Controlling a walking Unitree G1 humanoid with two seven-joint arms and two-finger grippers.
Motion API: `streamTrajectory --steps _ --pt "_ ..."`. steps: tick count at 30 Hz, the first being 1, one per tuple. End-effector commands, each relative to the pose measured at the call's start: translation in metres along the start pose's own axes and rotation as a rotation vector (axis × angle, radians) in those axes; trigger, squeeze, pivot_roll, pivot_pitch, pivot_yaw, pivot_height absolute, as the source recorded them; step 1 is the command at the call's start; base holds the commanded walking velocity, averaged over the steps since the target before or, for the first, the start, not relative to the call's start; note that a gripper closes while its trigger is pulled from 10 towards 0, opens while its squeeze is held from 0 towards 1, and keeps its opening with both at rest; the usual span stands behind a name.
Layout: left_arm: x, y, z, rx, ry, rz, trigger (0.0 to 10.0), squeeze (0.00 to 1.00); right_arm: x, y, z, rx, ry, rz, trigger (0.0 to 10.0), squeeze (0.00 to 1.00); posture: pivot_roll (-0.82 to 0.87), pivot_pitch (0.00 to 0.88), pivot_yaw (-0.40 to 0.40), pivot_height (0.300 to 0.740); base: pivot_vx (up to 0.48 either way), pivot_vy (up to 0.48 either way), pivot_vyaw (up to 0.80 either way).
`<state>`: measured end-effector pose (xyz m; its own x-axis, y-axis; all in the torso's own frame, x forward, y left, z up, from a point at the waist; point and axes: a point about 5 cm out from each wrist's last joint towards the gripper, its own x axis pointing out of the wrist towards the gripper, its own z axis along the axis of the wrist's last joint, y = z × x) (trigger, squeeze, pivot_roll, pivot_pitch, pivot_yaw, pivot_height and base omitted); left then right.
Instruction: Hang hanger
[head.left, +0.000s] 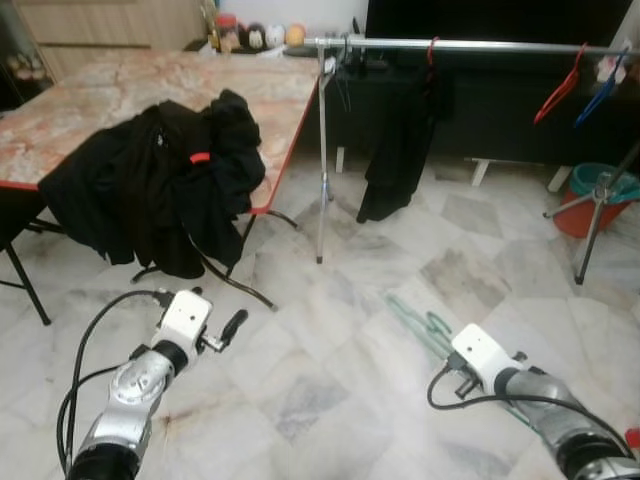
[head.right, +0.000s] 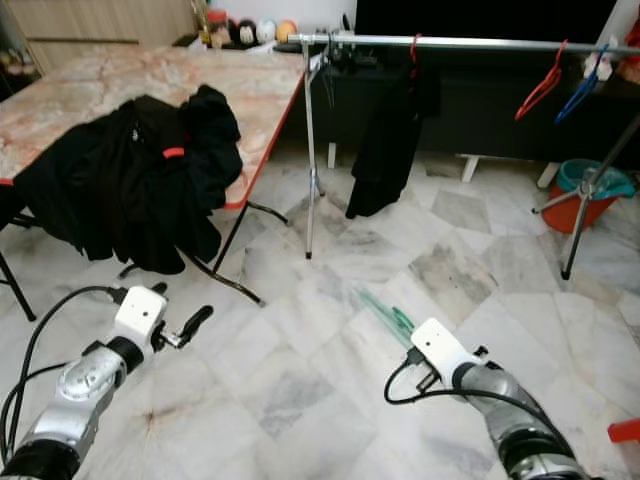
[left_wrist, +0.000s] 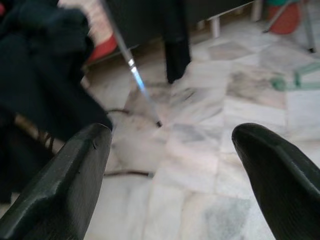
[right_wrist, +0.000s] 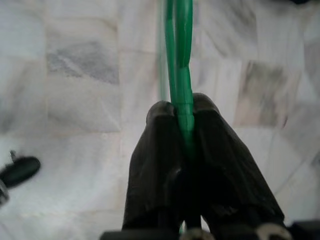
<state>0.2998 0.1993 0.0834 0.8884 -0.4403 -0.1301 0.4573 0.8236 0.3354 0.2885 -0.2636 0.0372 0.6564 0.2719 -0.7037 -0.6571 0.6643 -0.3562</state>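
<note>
Over on the left stands a folding table (head.left: 110, 85) with a marbled top, and a heap of black clothes (head.left: 160, 180) is draped over its near corner, spilling past the red edge as if waiting to be sorted. Below it, the left gripper (head.left: 232, 327) is held out low above the marble floor (head.left: 330, 390), its two black fingers spread wide apart with nothing between them; it seems to be kept free for whatever comes next.

Further along, a metal clothes rail (head.left: 480, 44) runs across the room on thin legs. A black garment (head.left: 400, 150) already hangs from it near the middle, with a red hanger (head.left: 560, 90) and a blue hanger (head.left: 600, 92) toward the far right end, so the rail is plainly where things are meant to go. An orange bucket (head.left: 598, 200) sits on the floor under that end.

Down on the right, the right gripper (right_wrist: 182, 120) is pinched closed on the green hanger (right_wrist: 181, 60), which it grips by a thin plastic bar running straight between the fingers. The hanger is pale green and slender, carried low above the tiles and pointing forward toward the rail, well short of it. I would guess the firm, centred pinch is meant to keep it from swinging on the way up.
</note>
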Motion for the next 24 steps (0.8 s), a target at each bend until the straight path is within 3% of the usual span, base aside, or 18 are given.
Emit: streamTrajectory --steps 1,2,3,4,10,11,13,17,24 --pt "-0.001 -0.005 0.008 0.030 -0.018 -0.095 10.0 0.00 -0.006 -0.001 0.008 -0.056 -0.034 0.096 10.0 0.00 0.14 0.000 -0.013 0.732 0.000 0.000 0.00" --pt "-0.001 -0.010 0.013 0.046 -0.033 -0.160 10.0 0.00 -0.010 -0.001 0.012 -0.087 -0.054 0.157 10.0 0.00 0.14 0.000 -0.016 0.732 0.000 0.000 0.00" --pt "-0.001 -0.010 0.013 0.046 -0.033 -0.160 10.0 0.00 -0.010 -0.001 0.012 -0.087 -0.054 0.157 10.0 0.00 0.14 0.000 -0.016 0.732 0.000 0.000 0.00" --pt "-0.001 -0.016 0.023 0.072 -0.055 -0.262 10.0 0.00 -0.016 0.002 0.022 -0.121 -0.103 0.244 10.0 0.00 0.14 0.000 -0.017 0.732 0.000 0.000 0.00" --pt "-0.003 -0.031 0.043 0.099 -0.076 -0.457 10.0 0.00 -0.029 0.012 0.043 -0.193 -0.191 0.446 10.0 0.00 0.15 0.000 -0.024 0.732 0.000 0.000 0.00" --pt "-0.004 -0.039 0.052 0.107 -0.086 -0.555 10.0 0.00 -0.036 0.023 0.056 -0.224 -0.260 0.554 10.0 0.00 0.15 0.000 -0.024 0.732 0.000 0.000 0.00" --pt "-0.005 -0.045 0.062 0.093 -0.094 -0.638 10.0 0.00 -0.041 0.032 0.067 -0.254 -0.298 0.628 10.0 0.00 0.15 0.000 -0.025 0.732 0.000 0.000 0.00" --pt "-0.007 -0.051 0.073 0.033 -0.083 -0.733 10.0 0.00 -0.043 0.042 0.077 -0.298 -0.311 0.687 10.0 0.00 0.16 0.000 -0.029 0.732 0.000 0.000 0.00" --pt "-0.008 -0.056 0.068 -0.034 0.016 -0.811 10.0 0.00 -0.040 0.056 0.091 -0.324 -0.328 0.721 10.0 0.00 0.16 0.000 -0.033 0.732 0.000 0.000 0.00"
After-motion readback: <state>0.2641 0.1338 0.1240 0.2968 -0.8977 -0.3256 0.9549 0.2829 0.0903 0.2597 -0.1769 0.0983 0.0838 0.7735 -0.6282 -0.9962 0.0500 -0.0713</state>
